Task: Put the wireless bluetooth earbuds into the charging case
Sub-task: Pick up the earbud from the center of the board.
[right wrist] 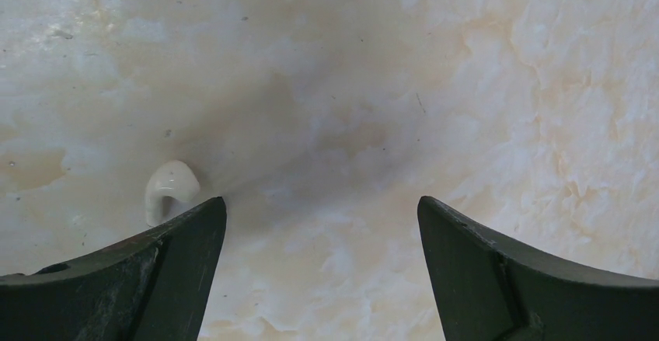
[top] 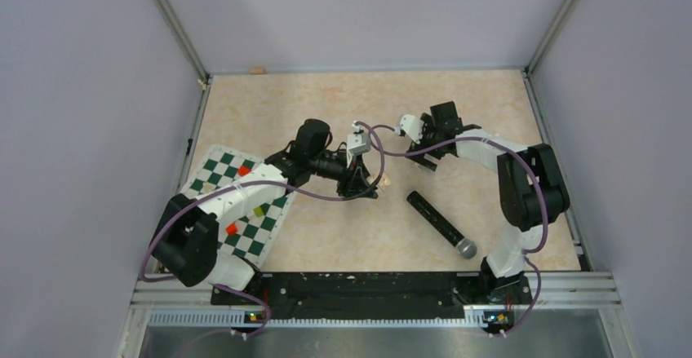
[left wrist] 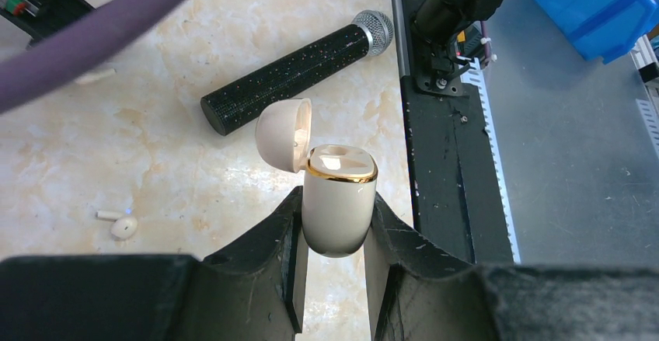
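Lying beside a fingertip (right wrist: 198,224) of the spread right gripper (right wrist: 322,215) is one earbud (right wrist: 171,189).

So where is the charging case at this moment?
In the left wrist view, the charging case sits in the middle, clamped between the fingers of the left gripper with its lid open. The black microphone lies on the surface beyond it.

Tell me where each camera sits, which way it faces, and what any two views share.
Top external: above and behind the bases, looking down on the table, both arms and the microphone.
Left wrist: on the left arm, angled down at the table; left gripper clamps the open charging case.
Right wrist: looking straight down at the table; open right gripper, an earbud beside one finger.
Shared: top and left wrist both show the microphone.
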Action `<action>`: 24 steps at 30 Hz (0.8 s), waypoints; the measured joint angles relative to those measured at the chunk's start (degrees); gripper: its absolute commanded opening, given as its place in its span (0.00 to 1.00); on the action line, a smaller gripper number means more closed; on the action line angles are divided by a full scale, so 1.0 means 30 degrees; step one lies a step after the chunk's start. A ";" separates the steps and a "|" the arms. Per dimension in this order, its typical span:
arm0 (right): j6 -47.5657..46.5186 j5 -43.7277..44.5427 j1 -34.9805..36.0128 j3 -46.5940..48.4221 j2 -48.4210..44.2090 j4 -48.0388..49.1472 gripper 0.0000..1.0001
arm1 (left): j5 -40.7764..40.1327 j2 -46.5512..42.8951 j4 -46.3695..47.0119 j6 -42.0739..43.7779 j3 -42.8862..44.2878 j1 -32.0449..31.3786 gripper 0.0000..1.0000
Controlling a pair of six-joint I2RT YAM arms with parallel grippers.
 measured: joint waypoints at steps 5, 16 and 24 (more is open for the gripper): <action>0.0022 -0.0015 0.0270 -0.0284 -0.0299 -0.0291 0.93 | 0.0102 -0.0102 0.0299 -0.0146 0.0000 0.0000 0.00; 0.1603 -0.0539 0.0641 0.0991 -0.0532 -0.3104 0.88 | 0.0117 -0.0109 0.0561 -0.0270 0.0000 0.0000 0.00; 0.3002 -0.0219 0.0670 0.2732 -0.0648 -0.2550 0.89 | 0.0109 -0.0313 0.0576 -0.0255 0.0000 0.0000 0.00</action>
